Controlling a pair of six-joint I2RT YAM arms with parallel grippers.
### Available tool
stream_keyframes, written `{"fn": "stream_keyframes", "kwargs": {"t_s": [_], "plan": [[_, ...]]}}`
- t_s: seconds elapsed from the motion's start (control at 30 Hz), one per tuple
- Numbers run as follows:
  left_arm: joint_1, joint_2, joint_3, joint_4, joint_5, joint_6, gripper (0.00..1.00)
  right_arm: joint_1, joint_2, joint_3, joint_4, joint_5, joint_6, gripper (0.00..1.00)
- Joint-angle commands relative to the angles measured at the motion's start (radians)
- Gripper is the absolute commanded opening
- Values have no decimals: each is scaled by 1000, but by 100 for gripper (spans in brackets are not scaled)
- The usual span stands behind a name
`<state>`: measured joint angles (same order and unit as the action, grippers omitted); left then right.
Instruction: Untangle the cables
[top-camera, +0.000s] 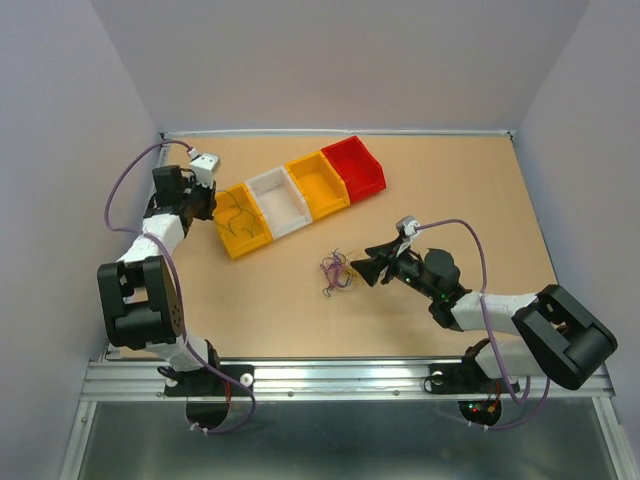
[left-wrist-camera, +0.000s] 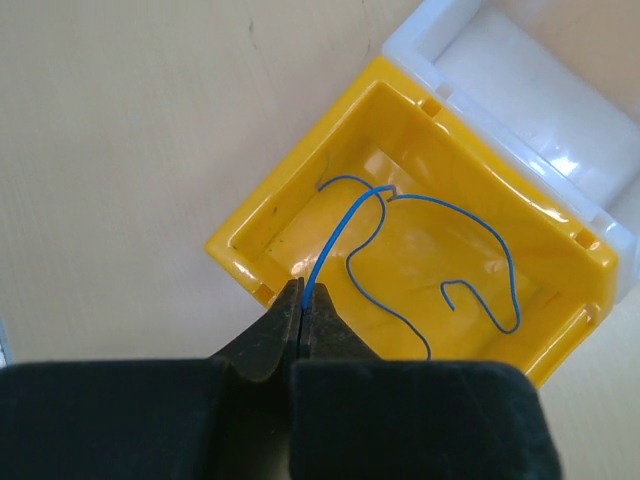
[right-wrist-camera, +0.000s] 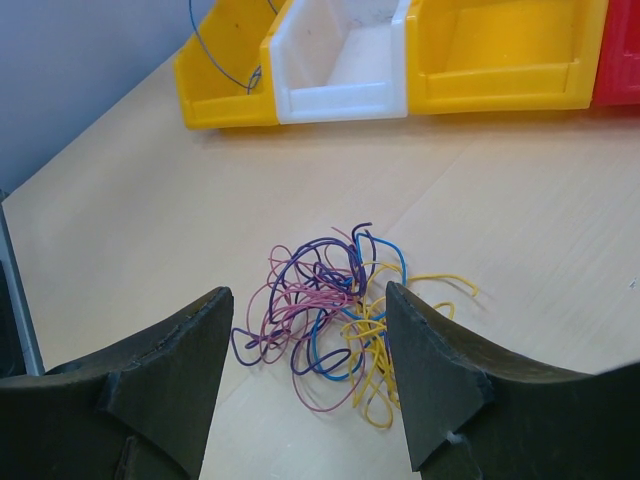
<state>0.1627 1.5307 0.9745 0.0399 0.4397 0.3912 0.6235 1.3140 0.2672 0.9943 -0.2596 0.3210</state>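
Observation:
A small clump of thin curly cables (top-camera: 335, 270) in purple, pink, blue and yellow lies on the table; it shows in the right wrist view (right-wrist-camera: 335, 315). My right gripper (top-camera: 362, 268) is open just right of the clump, its fingers (right-wrist-camera: 432, 370) apart and pointing toward it (right-wrist-camera: 305, 340). My left gripper (top-camera: 212, 203) hangs at the left rim of the left yellow bin (top-camera: 243, 222). It (left-wrist-camera: 302, 298) is shut on a blue wire (left-wrist-camera: 340, 232) that arches into that bin (left-wrist-camera: 250, 240), where another blue wire (left-wrist-camera: 470, 270) lies.
A row of bins stands at the back: yellow, white (top-camera: 277, 202), orange-yellow (top-camera: 317, 186), red (top-camera: 354, 166). Grey walls close the table on three sides. A metal rail (top-camera: 330, 378) runs along the near edge.

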Motion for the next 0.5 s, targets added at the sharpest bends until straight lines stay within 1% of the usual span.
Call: {"fn": "stream_keyframes", "kwargs": {"t_s": [0.0,0.1,0.23,0.33,0.37,0.47], "plan": [[-51,41,78,-76,-153,48,0,5,-12,47,24,-13,6,68],[-87,100,131,-127,-176,29,0,5,-15,47,18,-15,9,68],[-118,170,197,-150,-190,5,1,5,-12,64,-22,-15,15,68],[-141,219,230,-152,-213,-11,1,7,4,104,-103,-7,20,68],[-147,230,234,-152,-219,-11,1,7,22,119,-171,3,20,68],[-157,256,237,-149,-220,-11,2,5,47,168,-265,31,15,68]]}}
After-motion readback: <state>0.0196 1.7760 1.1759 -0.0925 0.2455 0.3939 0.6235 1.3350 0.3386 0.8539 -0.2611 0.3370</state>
